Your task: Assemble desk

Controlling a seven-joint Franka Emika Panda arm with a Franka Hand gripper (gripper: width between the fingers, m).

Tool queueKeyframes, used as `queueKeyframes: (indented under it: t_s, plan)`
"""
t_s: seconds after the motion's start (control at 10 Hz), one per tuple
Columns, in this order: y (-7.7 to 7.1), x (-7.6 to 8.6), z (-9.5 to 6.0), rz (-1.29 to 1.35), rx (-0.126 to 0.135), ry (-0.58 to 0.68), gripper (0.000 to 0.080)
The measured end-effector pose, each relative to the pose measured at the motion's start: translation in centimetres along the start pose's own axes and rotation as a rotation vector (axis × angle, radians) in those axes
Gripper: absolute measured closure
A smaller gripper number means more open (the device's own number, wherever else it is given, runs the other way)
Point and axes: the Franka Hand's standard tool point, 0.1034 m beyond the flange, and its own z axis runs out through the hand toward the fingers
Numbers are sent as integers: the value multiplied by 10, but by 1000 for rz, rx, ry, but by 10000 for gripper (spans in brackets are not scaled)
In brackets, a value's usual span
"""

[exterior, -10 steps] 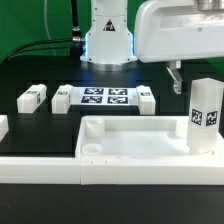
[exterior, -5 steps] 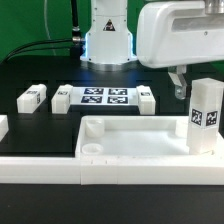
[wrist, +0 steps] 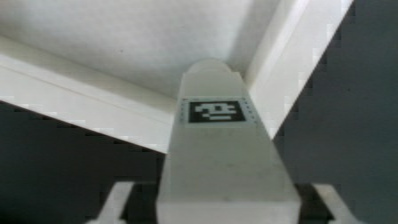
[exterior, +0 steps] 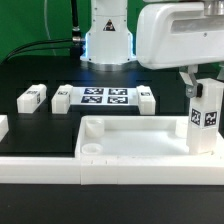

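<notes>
Now the claw (exterior: 203, 78) hangs right over the top end of one white leg (exterior: 205, 120), with one finger on each side of it. The leg stands straight up, so its long way runs up and down, and the claw is straight above it, pointing down. In the wrist view the leg (wrist: 222, 150) fills the space between the two fingers (wrist: 125, 205), and its black and white tag (wrist: 217, 109) faces the camera. The jaws are close in on the leg, but I cannot tell if they press on it or if a thin gap is left. The leg stands inside the white tray (exterior: 135, 121), at the end on the exterior view's right, close to the tray's raised rim. I think the step in hand is getting a good hold on this leg, so it can be turned or pushed into its corner. A round hole (exterior: 89, 150) shows in the tray's front corner on the exterior view's left. Room is tight low down, because the rim sits just beside the leg, but up high around the claw there is open air. More legs (exterior: 32, 97) lie flat on the black tabletop (exterior: 50, 125) behind the tray, near the marker board (exterior: 104, 97), well apart from the claw. A long low white wall (exterior: 40, 168) runs along the front, right by the tray.
</notes>
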Motion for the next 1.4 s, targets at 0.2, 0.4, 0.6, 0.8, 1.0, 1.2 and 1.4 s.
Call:
queueKeyframes:
  t_s: [0.2,0.4,0.6,0.8,1.0,1.2,1.4]
  plan:
    - [1,0,1,153,6,11,512]
    - [3,1,1,401,16,32,512]
    - [4,1,1,515,17,39,512]
    - [6,1,1,700,20,38,511]
    - [6,0,1,873,22,34,511]
    - [5,0,1,1058,28,26,509]
    - [5,-1,1,1224,32,14,509]
